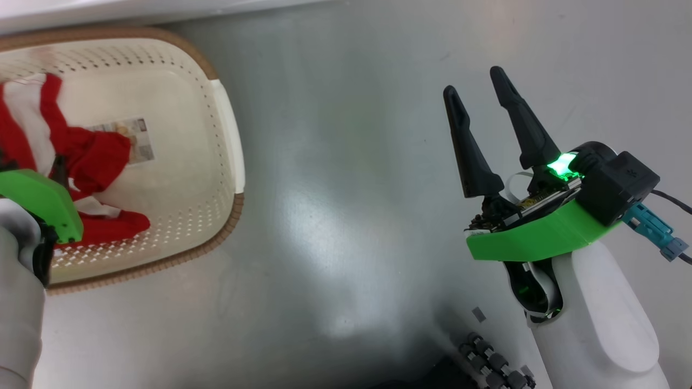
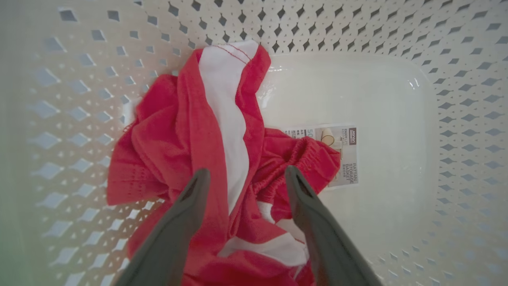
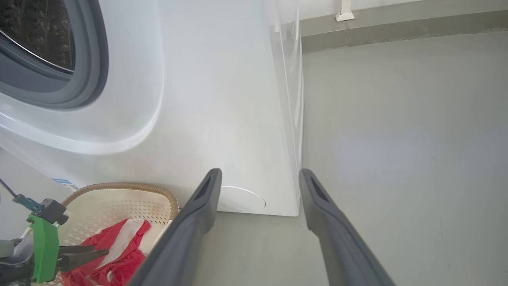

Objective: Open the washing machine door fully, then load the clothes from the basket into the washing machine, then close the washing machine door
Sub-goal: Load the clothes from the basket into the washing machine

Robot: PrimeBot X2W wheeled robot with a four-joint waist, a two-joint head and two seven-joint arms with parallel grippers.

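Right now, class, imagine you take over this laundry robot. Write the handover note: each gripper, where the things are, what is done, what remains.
Left gripper: open, above the clothes in the basket, nothing gripped.
Right gripper: open and empty, over the floor near the washing machine.
Things: the clothes lie in the basket, on the floor by the machine's front.
Done: the drum mouth is uncovered, so the door looks open; how fully, cannot tell.
Left: grip the clothes, load them, close the door.
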